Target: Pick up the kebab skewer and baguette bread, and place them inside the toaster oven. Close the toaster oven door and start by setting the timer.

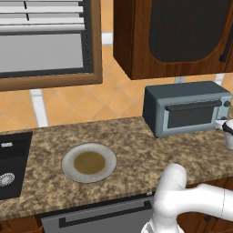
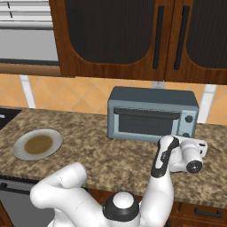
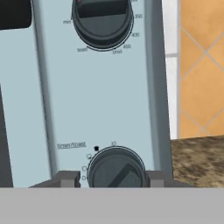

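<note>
Tool sits narrowed around the timer knob at bottom centre of hand view, fingertips flanking it; toaster oven door shut, on worktop, centre frame.

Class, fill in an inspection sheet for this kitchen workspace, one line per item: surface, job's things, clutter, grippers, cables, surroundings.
Surface: speckled brown stone counter.
Job's things: toaster oven at the back of the counter, its door shut; skewer and bread nothing seen. Lower timer knob sits between the fingertips.
Clutter: round plate, nothing lying on it.
Grippers: gripper closed on the timer knob at the oven's right end.
Cables: nothing seen.
Surroundings: dark wooden cabinets above, orange tiled wall, window and sink to the left.
</note>
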